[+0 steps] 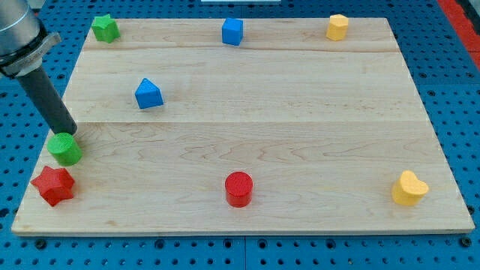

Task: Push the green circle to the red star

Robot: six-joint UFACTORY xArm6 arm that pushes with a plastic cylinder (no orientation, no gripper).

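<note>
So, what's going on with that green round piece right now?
My tip at green circle's top edge. Red star just below-left, small gap. Nothing between.

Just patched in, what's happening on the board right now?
My tip is at the upper edge of the green circle, near the board's left edge. The red star lies just below and slightly left of it, with a narrow gap between them, so the circle is close but not yet touching the star.
</note>
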